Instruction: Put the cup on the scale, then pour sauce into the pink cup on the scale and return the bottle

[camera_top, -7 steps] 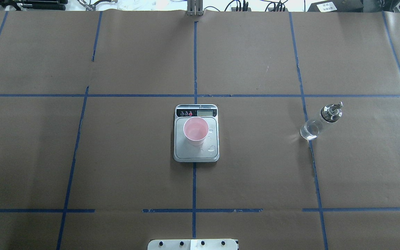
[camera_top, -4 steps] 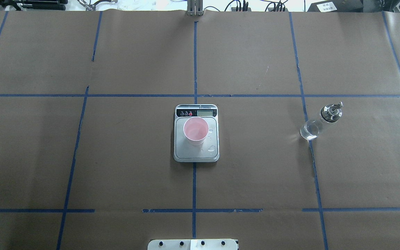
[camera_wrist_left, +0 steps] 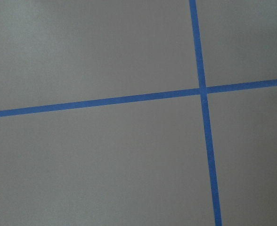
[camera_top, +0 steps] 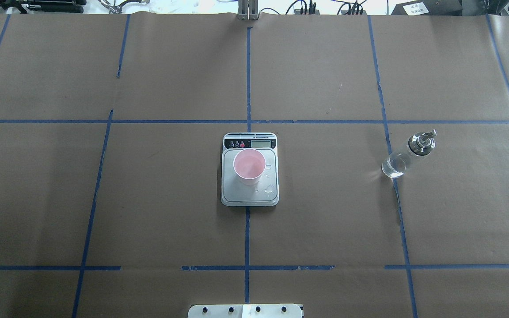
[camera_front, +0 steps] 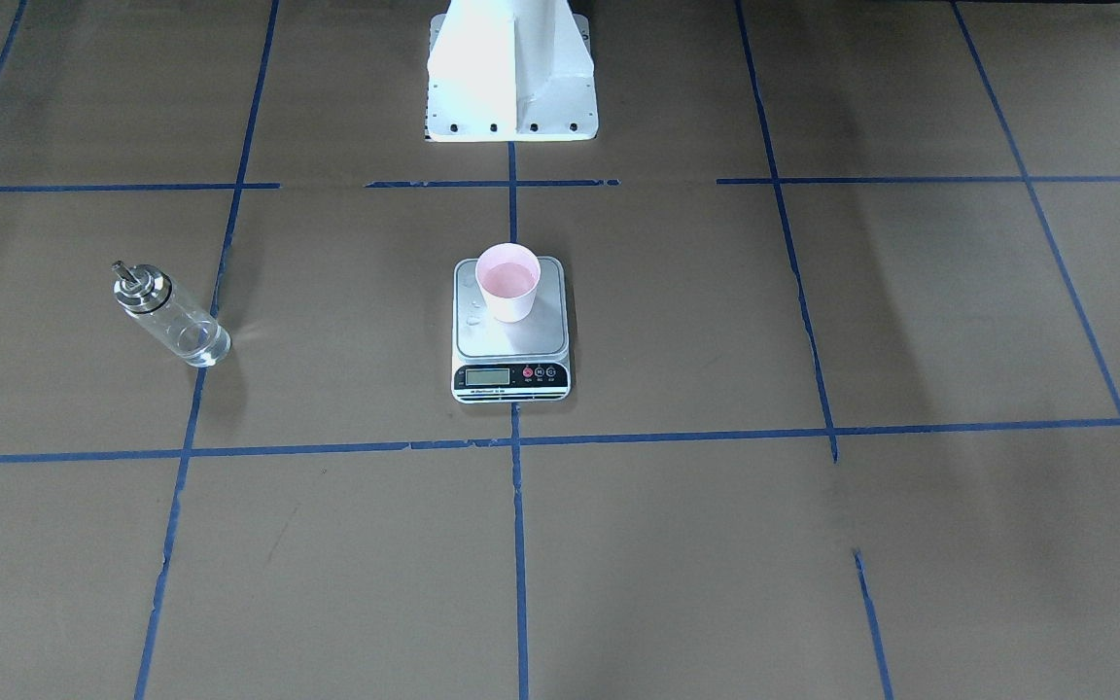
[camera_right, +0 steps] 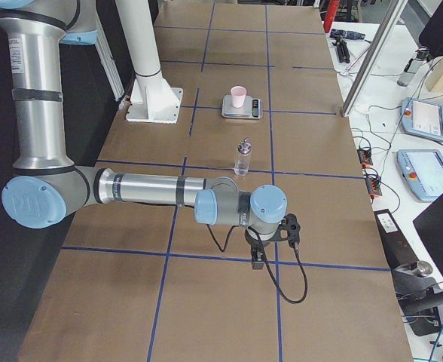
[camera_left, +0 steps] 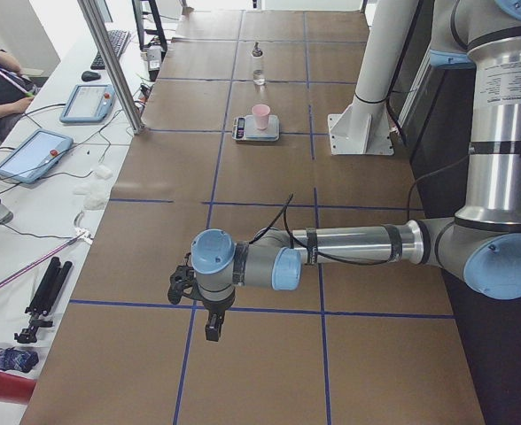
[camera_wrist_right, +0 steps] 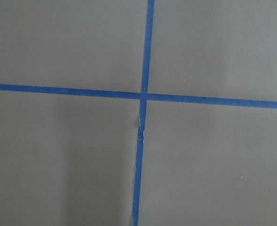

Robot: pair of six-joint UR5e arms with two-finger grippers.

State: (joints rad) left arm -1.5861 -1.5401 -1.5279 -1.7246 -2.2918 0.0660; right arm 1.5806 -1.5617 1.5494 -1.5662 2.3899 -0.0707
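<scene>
- Covering the long table [camera_top: 148, 198] is brown paper, split into squares by blue tape lines [camera_top: 247, 238]. A white robot base [camera_front: 511, 87] stands at the middle of one long edge.
- The grey-and-blue left arm [camera_left: 358, 243] lies stretched low over one end of the table. Its black left gripper [camera_left: 212, 329] points down above a tape crossing. Only the side view shows it, so I cannot tell whether its fingers are spread or closed.
- The matching right arm [camera_right: 146, 187] reaches over the other end, and the right gripper [camera_right: 258, 260] points down. Its finger state cannot be told either.
- The flat rectangular steel-topped scale [camera_top: 250, 196] sits on the centre tape line. Its long axis runs away from the robot, with the black display strip at the far end.
- The clear glass bottle [camera_top: 402, 159] with a shiny metal collar stands upright, long axis vertical and spout on top. It is well apart from the scale, on the robot's right.
- The small pale pink cup [camera_top: 249, 167] stands upright on the scale's platform, mouth up.
- The colourless sauce [camera_front: 198, 342] shows through the bottle's lower part; its level is unclear.
- Clear drops [camera_top: 270, 189] lie on the platform just beside the cup.
</scene>
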